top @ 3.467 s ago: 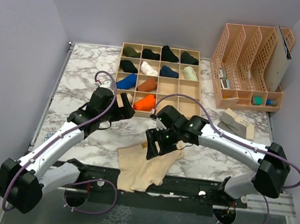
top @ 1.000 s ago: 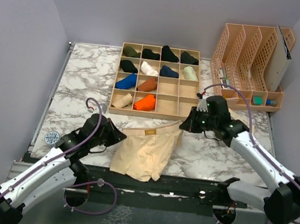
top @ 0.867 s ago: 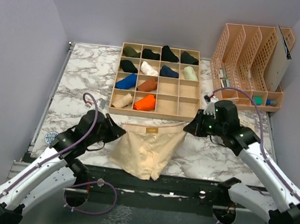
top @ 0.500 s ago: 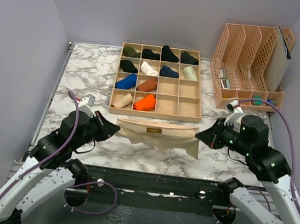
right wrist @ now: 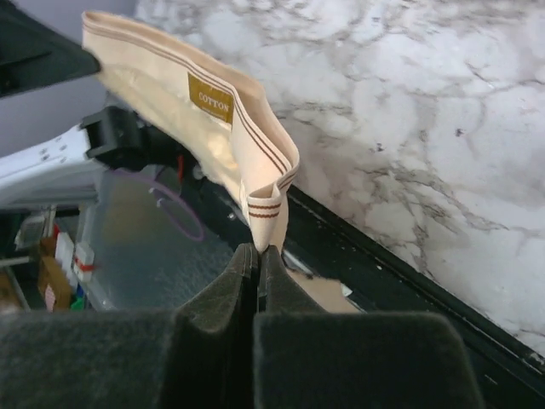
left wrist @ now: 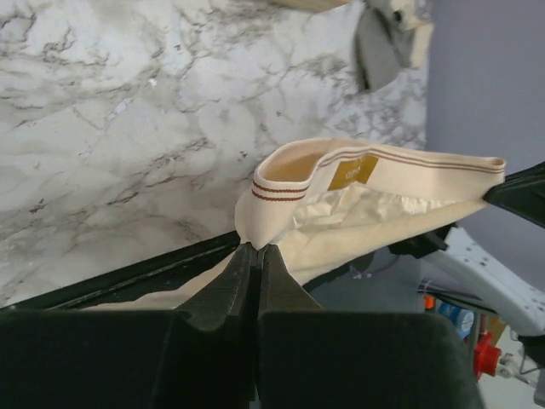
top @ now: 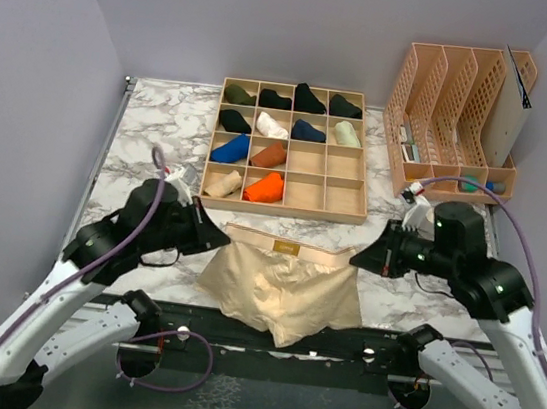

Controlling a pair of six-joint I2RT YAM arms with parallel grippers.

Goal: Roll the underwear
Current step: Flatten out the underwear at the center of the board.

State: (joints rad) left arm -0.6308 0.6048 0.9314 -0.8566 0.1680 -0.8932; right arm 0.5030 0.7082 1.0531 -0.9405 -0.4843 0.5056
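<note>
The pale beige underwear (top: 283,288) is stretched between both grippers just above the table's near edge. Its striped waistband (top: 288,250) is uppermost and its body drapes toward me over the black rail. My left gripper (top: 218,242) is shut on the waistband's left end (left wrist: 255,223). My right gripper (top: 357,261) is shut on the right end (right wrist: 266,215). A gold label (right wrist: 210,100) shows on the band. The grey underwear (left wrist: 376,41) with its cream band lies on the marble at the back right, mostly hidden behind my right arm in the top view.
A wooden grid box (top: 340,195) holding several rolled garments sits behind the beige cloth. A peach file rack (top: 451,117) stands at the back right. The black front rail (top: 374,357) runs along the table's near edge under the hanging cloth.
The beige cloth was pulled out taut and narrow between the grippers; now the grippers stand slightly closer together and its body has dropped and spread out toward the near edge.
</note>
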